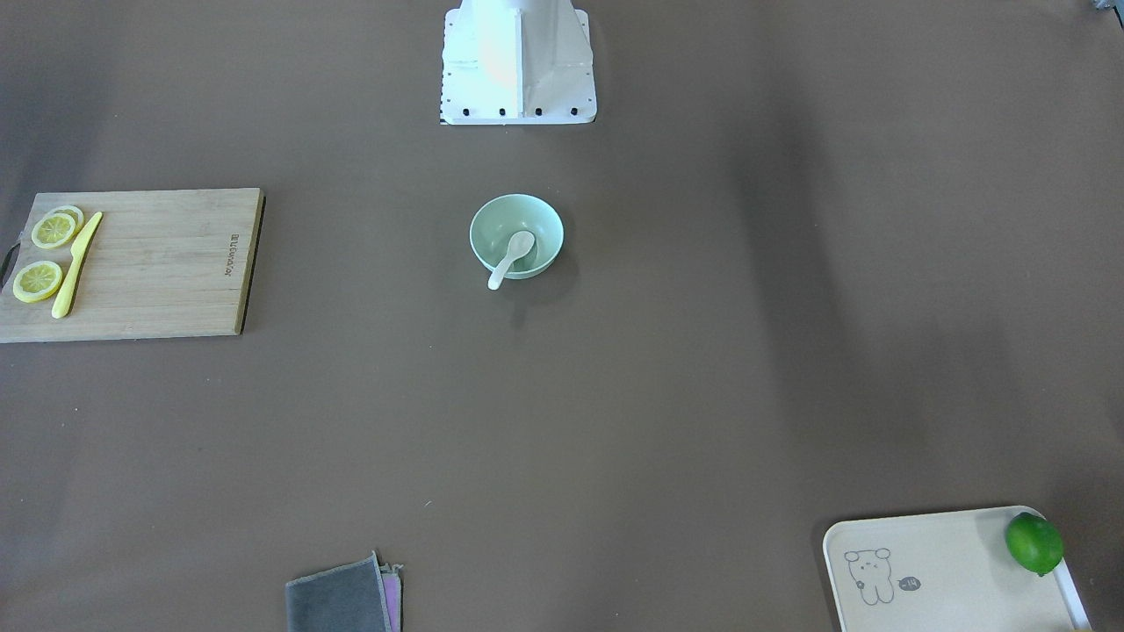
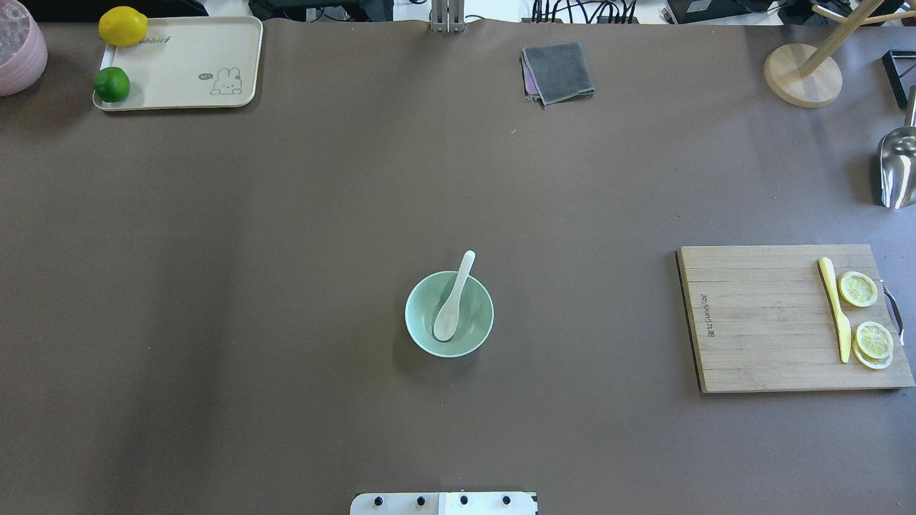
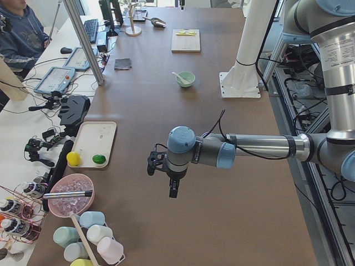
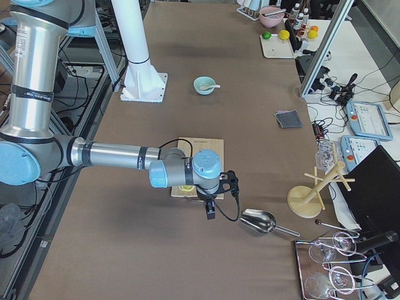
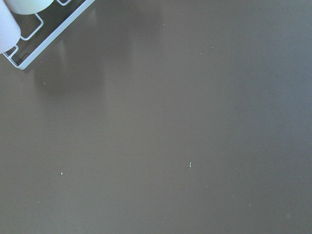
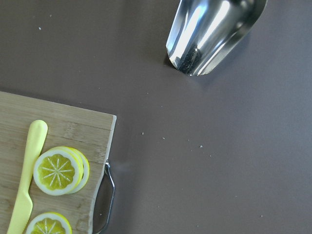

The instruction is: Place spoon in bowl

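The pale mint-green bowl [image 2: 424, 335] stands at the table's middle, near the robot's base. It also shows in the front-facing view [image 1: 490, 221]. The white spoon [image 2: 454, 300] lies with its scoop inside the bowl, and its handle rests on the rim and sticks out over the far side. It also shows in the front-facing view [image 1: 511, 258]. My left gripper [image 3: 173, 190] hangs over bare table far to the left, near the tray's end. My right gripper [image 4: 210, 210] hangs beyond the cutting board at the right end. I cannot tell whether either is open or shut.
A wooden cutting board [image 2: 758, 318] with lemon slices [image 2: 857, 289] and a yellow knife [image 2: 834, 307] lies to the right. A cream tray [image 2: 186, 64] with a lime and a lemon is at the far left. A grey cloth [image 2: 558, 71], a metal scoop [image 6: 212, 34] and a wooden stand [image 2: 801, 75] are at the far side.
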Controlling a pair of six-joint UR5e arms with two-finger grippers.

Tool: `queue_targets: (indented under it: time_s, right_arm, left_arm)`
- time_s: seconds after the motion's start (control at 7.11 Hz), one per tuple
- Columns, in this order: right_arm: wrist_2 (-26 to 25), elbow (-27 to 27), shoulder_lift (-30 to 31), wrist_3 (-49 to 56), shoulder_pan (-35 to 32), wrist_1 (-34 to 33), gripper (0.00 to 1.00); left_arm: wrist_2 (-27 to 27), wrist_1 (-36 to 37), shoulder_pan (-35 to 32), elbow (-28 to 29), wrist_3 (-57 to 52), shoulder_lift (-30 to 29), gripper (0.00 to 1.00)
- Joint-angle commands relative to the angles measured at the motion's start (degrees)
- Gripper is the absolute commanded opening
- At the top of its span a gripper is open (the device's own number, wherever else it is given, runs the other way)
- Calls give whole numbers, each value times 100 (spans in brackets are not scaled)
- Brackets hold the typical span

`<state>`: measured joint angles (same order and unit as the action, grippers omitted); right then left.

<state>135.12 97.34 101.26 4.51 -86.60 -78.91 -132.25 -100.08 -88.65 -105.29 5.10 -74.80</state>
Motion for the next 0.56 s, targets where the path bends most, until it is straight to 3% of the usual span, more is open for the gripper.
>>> queue_targets:
  time_s: [0.0, 0.42]
  right_arm:
    - [23, 39, 17, -3, -6, 7, 100]
    - [58, 57, 8, -3, 2, 7, 100]
  left_arm:
    - [-3, -3, -3, -18, 0, 9, 98]
    - [-3, -21, -3, -35, 0, 9, 98]
